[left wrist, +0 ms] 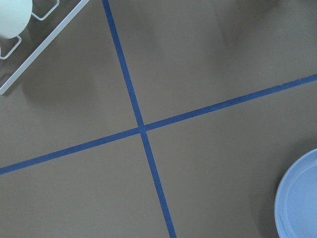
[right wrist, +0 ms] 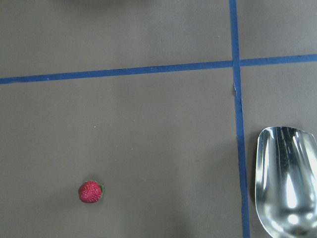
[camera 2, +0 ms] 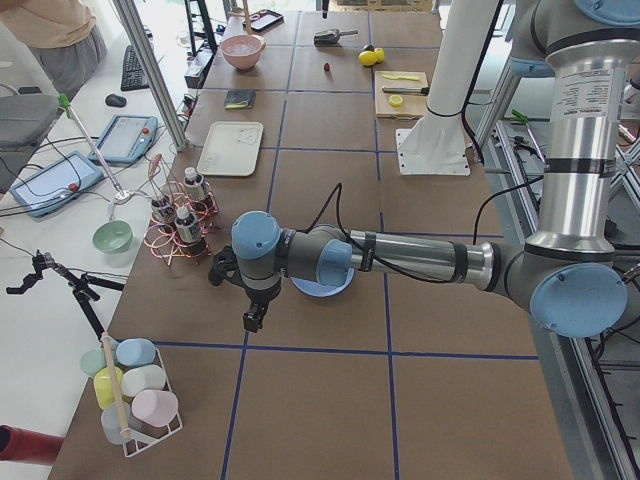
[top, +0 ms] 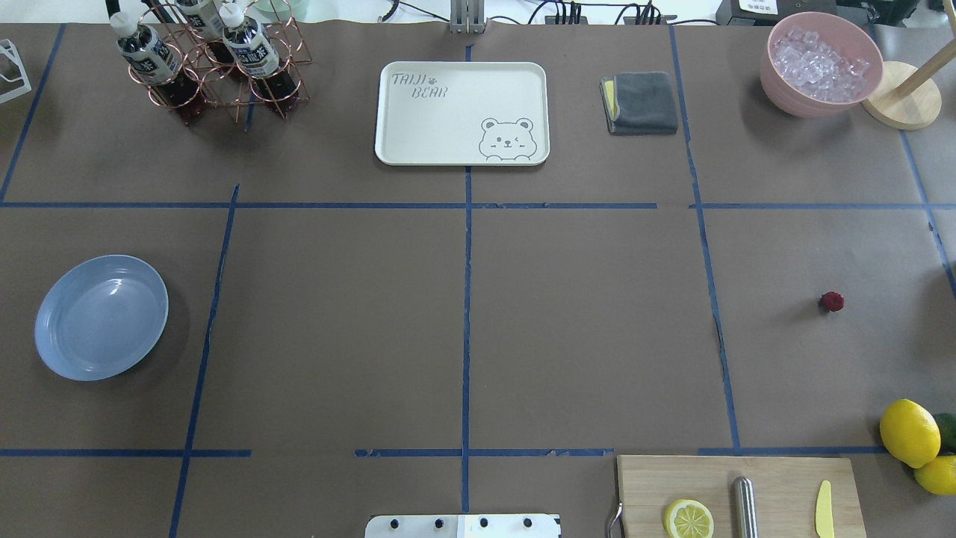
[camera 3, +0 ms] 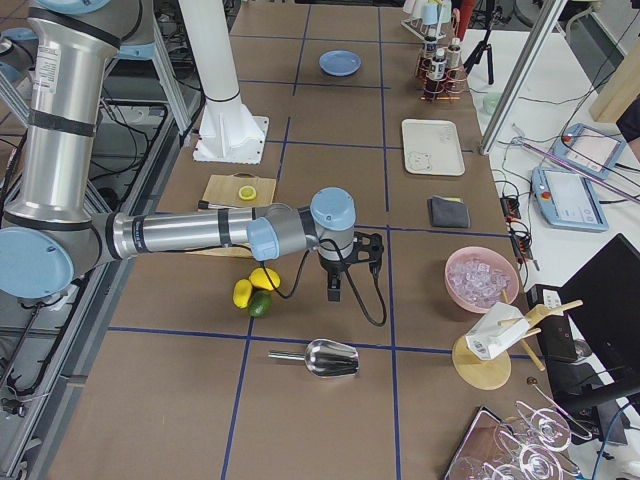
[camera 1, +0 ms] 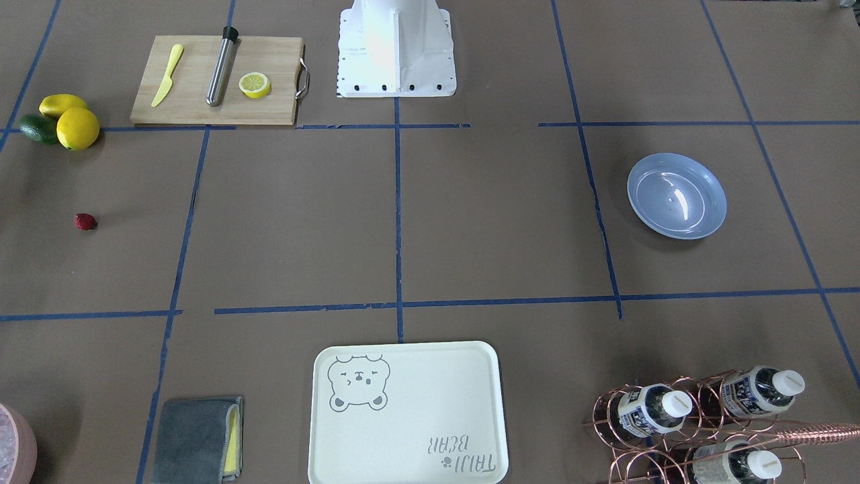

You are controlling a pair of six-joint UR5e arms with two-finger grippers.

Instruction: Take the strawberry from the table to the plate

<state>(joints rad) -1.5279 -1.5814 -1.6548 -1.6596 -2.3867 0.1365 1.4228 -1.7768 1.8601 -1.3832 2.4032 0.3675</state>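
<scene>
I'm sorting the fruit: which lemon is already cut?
The lemon half on the cutting board, cut face up; the two whole lemons lie beside the avocado.

Dark-red strawberry (camera 1: 85, 221), light-blue plate (camera 1: 676, 195), brown table (camera 1: 497, 222) crossed by a blue grid.

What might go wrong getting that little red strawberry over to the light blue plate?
1. The small dark-red strawberry is tiny and roundish, so the right tool may pinch it off-centre and send it rolling across the brown paper-covered table.
2. The round light-blue plate lies at the opposite end of the table, so the carry is long, and a weak grip may drop the berry on the way.
</scene>
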